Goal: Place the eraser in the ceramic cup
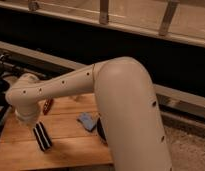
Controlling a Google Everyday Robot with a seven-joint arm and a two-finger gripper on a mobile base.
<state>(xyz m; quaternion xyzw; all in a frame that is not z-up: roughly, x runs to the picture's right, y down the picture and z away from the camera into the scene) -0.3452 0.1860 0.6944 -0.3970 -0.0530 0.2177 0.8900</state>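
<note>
My gripper hangs from the white arm over the left part of the wooden table, well above its surface. A small blue object, possibly the eraser, lies on the table to the right of the gripper, apart from it. A dark rounded thing, possibly the cup, shows beside the blue object and is mostly hidden behind my arm. I see nothing held in the gripper.
A small reddish object lies on the table behind the gripper. My bulky white arm covers the table's right side. Dark equipment stands at the far left. A dark wall and ledge run behind the table.
</note>
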